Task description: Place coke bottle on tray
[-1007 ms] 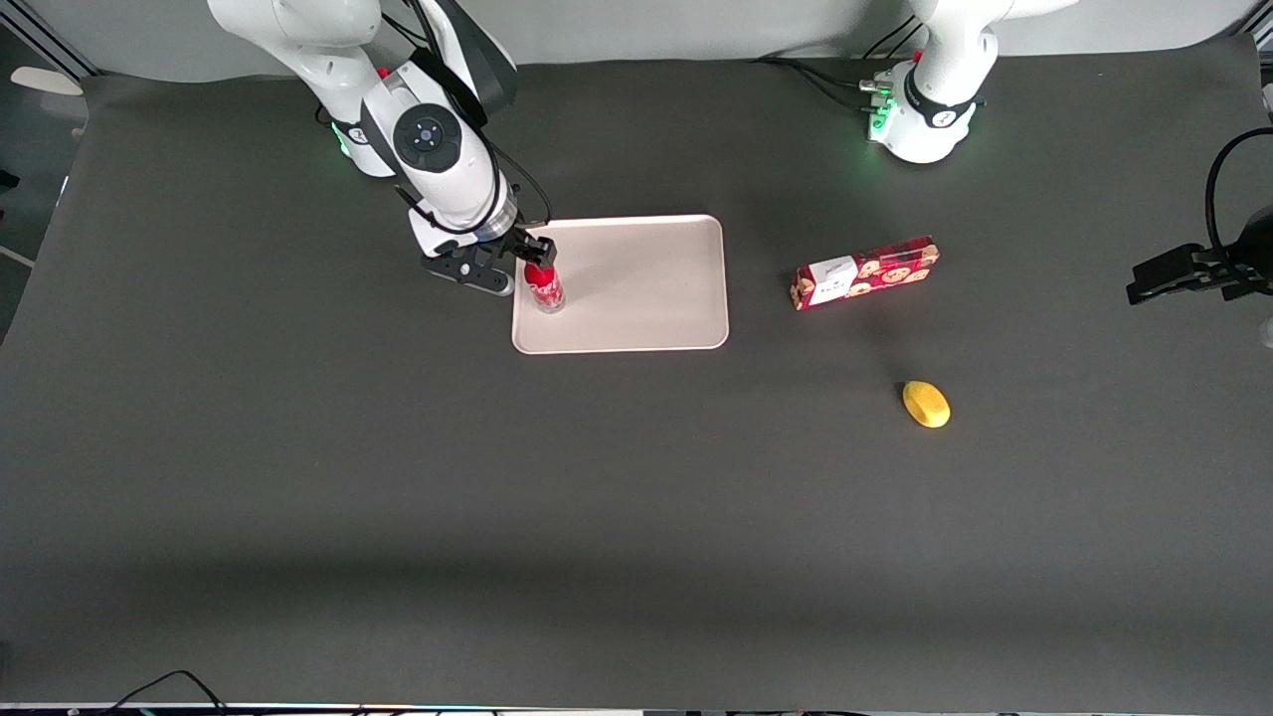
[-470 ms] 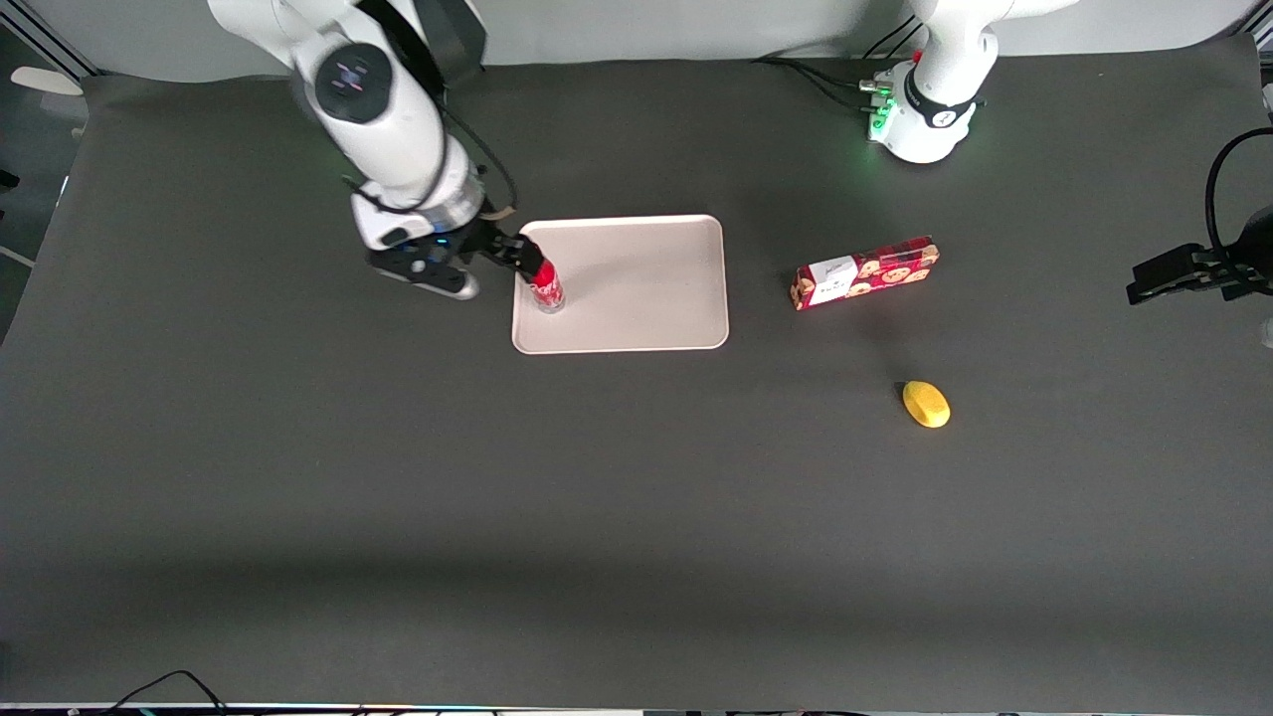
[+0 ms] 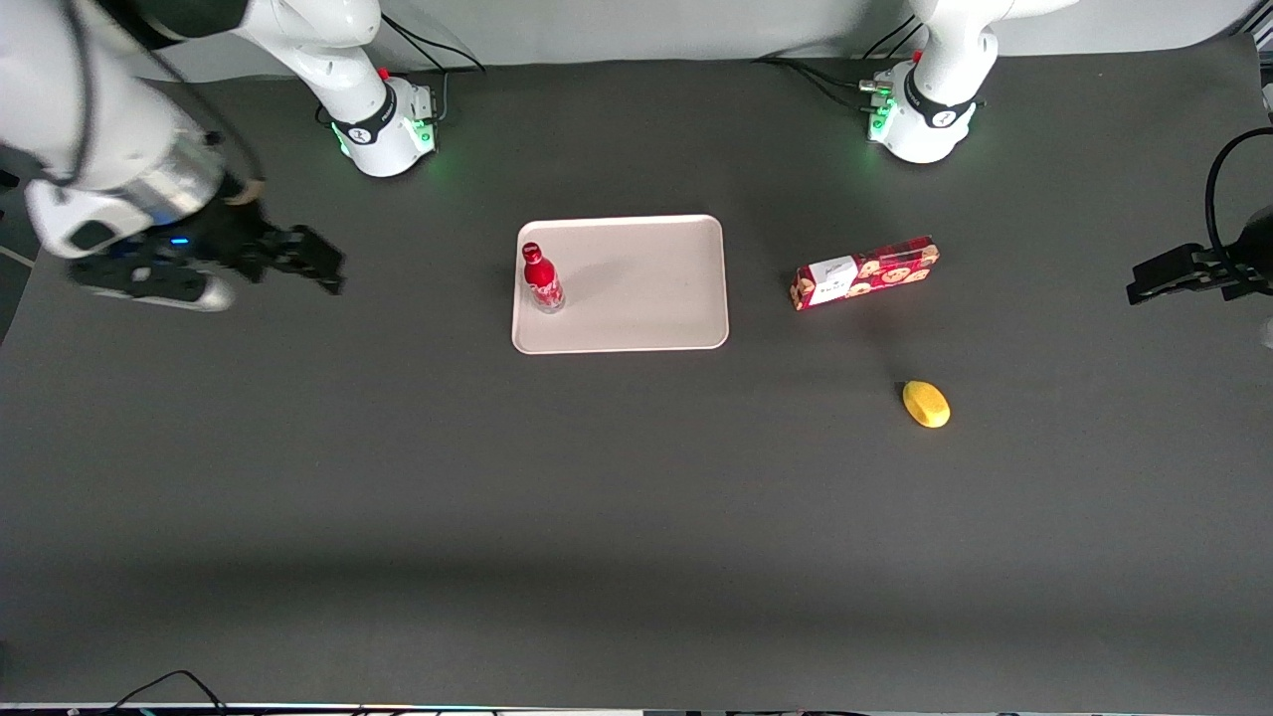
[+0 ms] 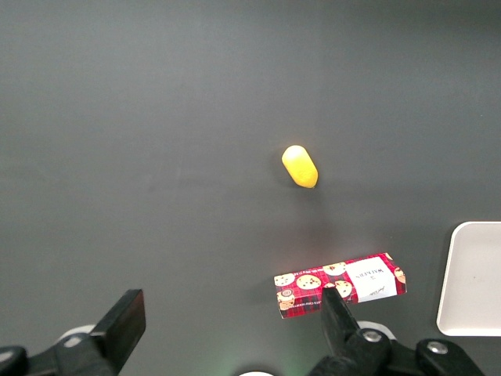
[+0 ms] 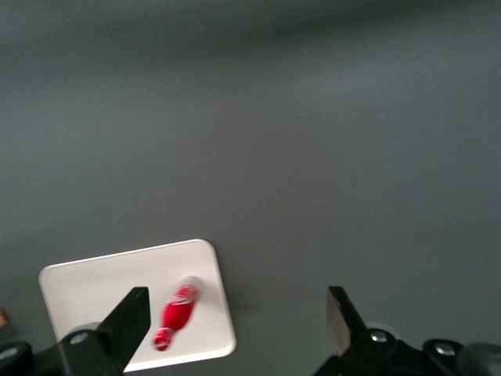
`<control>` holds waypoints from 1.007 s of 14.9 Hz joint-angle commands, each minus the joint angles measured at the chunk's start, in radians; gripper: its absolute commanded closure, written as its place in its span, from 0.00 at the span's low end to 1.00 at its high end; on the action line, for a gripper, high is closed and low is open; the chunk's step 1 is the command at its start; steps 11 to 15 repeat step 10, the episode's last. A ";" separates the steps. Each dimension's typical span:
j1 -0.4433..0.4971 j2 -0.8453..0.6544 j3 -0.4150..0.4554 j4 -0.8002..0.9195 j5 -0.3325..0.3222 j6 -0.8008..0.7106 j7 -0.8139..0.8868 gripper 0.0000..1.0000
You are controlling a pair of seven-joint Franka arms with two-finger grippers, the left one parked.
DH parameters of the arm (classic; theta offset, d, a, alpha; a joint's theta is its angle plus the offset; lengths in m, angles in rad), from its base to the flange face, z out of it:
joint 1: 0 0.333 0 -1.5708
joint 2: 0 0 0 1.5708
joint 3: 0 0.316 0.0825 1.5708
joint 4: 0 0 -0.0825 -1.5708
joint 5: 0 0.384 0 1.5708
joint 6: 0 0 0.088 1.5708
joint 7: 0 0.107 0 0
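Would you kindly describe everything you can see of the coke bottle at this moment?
The coke bottle is small and slim, red with white lettering, a red cap and a clear-looking base. It stands upright on the tray, close to the rim at the working arm's end, touching only the tray. The gripper is open, well off toward the working arm's end of the table, holding nothing.

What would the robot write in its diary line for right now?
coke bottle: upright on tray | hand: open, holding nothing, apart from tray toward working arm's end | task: looks done
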 commanded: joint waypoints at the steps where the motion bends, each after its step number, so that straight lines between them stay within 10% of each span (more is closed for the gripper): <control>1: 0.021 0.020 -0.172 0.060 -0.037 -0.059 -0.281 0.00; 4: 0.040 0.023 -0.309 0.063 -0.024 -0.060 -0.407 0.00; 15: 0.033 0.031 -0.306 0.099 -0.020 -0.062 -0.403 0.00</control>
